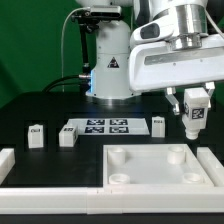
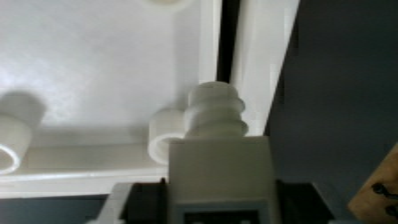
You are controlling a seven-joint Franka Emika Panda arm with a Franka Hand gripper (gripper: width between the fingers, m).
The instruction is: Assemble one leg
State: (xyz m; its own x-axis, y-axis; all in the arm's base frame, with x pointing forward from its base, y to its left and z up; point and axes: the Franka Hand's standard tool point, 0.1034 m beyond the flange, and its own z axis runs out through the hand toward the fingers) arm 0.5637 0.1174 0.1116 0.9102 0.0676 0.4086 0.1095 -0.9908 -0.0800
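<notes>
My gripper (image 1: 194, 124) is shut on a leg (image 1: 194, 116), a small white block with a black tag on its face. It holds the leg in the air, above and just behind the far right corner of the white square panel (image 1: 150, 182). In the wrist view the held leg (image 2: 215, 140) sits between my fingers (image 2: 150, 202). Its ribbed tip points down near a round corner socket (image 2: 167, 134) of the panel (image 2: 107, 60), close to the panel's edge. Three more legs stand on the table: two (image 1: 37, 136) (image 1: 68, 136) at the exterior view's left and one (image 1: 158, 124) by the marker board.
The marker board (image 1: 100, 127) lies behind the panel. A white U-shaped rail (image 1: 40, 200) runs along the front and the exterior view's left and right. The robot base (image 1: 110, 65) stands at the back. Other sockets (image 1: 120, 155) (image 1: 178, 153) show on the panel.
</notes>
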